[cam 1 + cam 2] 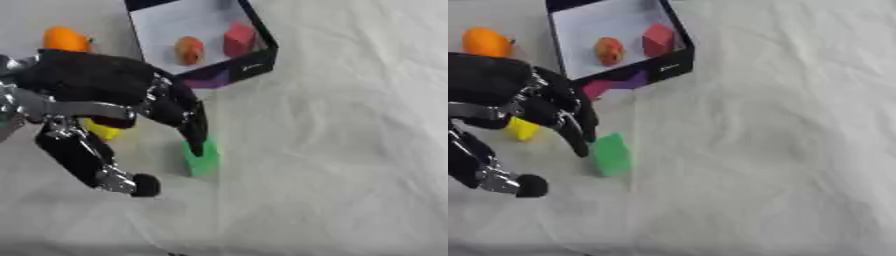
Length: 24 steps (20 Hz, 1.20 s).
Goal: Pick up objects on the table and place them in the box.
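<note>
A small green block (610,154) stands on the white cloth at centre left. My left hand (114,97) hovers over it from the left, fingers spread and pointing down; one fingertip (196,145) sits at the block's top edge, the thumb (131,183) lower left, apart from it. The hand is open and holds nothing. A yellow object (521,129) lies partly hidden under the hand. An orange fruit-like object (66,39) sits at the far left. The black box (254,62) with a white floor holds an orange piece (189,50) and a red block (238,39).
Wrinkled white cloth (350,150) covers the table, stretching right of and below the green block. The box stands at the top centre, its near wall facing the hand.
</note>
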Tool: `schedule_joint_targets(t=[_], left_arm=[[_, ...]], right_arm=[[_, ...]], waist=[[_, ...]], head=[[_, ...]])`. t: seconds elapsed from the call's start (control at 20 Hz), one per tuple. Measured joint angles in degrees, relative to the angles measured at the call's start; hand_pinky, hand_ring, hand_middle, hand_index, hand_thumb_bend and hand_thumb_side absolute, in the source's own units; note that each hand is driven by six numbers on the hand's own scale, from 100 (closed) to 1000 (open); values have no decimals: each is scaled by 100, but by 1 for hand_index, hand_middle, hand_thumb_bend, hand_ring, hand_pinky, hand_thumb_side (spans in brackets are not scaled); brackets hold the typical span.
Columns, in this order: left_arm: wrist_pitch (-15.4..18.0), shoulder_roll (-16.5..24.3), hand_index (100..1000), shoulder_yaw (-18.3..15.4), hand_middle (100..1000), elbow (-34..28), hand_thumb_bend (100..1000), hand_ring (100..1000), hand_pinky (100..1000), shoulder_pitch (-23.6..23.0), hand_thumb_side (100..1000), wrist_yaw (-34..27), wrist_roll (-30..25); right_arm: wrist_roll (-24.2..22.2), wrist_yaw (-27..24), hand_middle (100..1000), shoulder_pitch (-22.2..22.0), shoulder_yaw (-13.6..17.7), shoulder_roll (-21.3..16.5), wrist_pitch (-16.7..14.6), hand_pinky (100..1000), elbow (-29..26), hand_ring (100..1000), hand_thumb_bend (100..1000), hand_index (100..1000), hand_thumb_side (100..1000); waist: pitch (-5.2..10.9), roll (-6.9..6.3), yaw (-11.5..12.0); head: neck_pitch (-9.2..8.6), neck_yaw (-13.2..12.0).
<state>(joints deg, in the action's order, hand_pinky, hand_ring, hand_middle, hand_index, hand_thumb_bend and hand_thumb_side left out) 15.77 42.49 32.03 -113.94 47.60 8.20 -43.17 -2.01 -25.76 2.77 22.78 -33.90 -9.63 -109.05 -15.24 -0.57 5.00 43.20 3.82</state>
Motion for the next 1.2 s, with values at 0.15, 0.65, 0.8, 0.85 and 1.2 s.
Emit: schedule_joint_targets(t=[0.15, 0.65, 0.8, 0.85, 1.2], left_arm=[[69, -61, 779, 2, 715, 0, 532, 800, 861, 19, 121, 217, -30], [212, -277, 838, 28, 776, 4, 602, 836, 876, 30, 145, 979, -13], [208, -366, 829, 30, 775, 96, 587, 836, 873, 30, 149, 1174, -5], [215, -388, 820, 31, 773, 143, 559, 834, 870, 30, 150, 1234, 11], [344, -567, 788, 65, 766, 569, 532, 831, 856, 27, 150, 1636, 290]], right_arm=[[-27, 2, 696, 34, -23, 0, 12, 815, 37, 810, 100, 911, 655], [-83, 18, 692, 82, -25, 1, 33, 821, 68, 811, 100, 911, 654], [-122, 23, 692, 105, -25, 12, 42, 822, 72, 811, 100, 911, 654], [-136, 23, 692, 111, -25, 19, 41, 823, 76, 812, 100, 911, 653], [-210, 26, 693, 125, -25, 37, 34, 825, 102, 813, 100, 912, 652]], waist=[[0, -2, -15], [0, -35, -89], [0, -35, -112], [0, -35, -115], [-35, -35, -197]], head=[[-2, -16], [-52, -51], [-63, -70], [-73, -73], [-104, -90]])
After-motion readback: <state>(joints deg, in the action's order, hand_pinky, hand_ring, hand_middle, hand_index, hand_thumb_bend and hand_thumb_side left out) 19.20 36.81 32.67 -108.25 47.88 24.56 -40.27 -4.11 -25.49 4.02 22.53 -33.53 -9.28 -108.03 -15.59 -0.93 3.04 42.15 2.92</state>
